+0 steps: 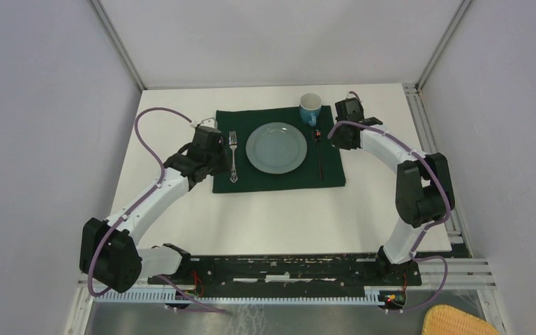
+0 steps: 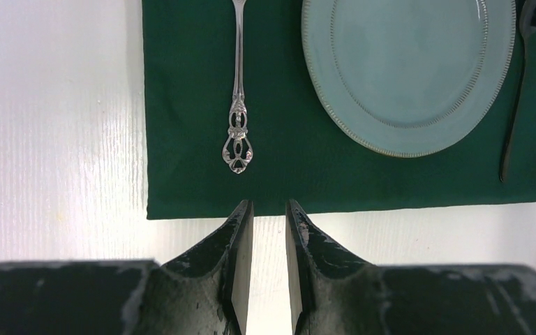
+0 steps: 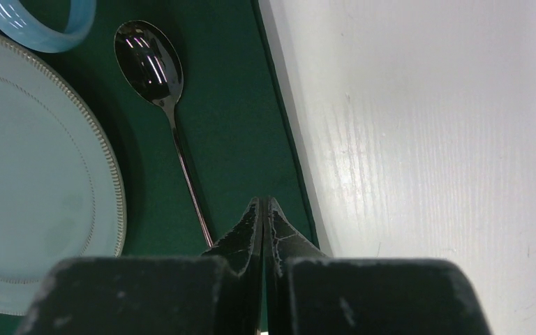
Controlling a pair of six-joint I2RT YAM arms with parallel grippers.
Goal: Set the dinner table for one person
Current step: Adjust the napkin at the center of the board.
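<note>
White dinner table (image 1: 279, 216) fills centre frame. Green cloth (image 1: 279, 178) at upper centre carries plate (image 1: 276, 147), fork (image 1: 234, 157) left of it, dark spoon (image 1: 319, 150) right, blue cup (image 1: 310, 108) above. Left gripper (image 2: 269, 216) slightly parted, empty, just off the cloth edge near the fork handle. Right gripper (image 3: 265, 209) closed on nothing, beside the spoon handle.

Robotics lab test cell, not home. Dinner table (image 1: 272, 218) boxed in by blank grey-white panels (image 1: 42, 105) on aluminium frame posts (image 1: 117, 43). Two white-and-black robot arms, left arm (image 1: 150, 199) and right arm (image 1: 387, 148), bolted to black rail (image 1: 279, 267) at near edge. Purple cables (image 1: 159, 109) loop loose. Staged place setting on green cloth (image 1: 279, 181) (only domestic touch).
</note>
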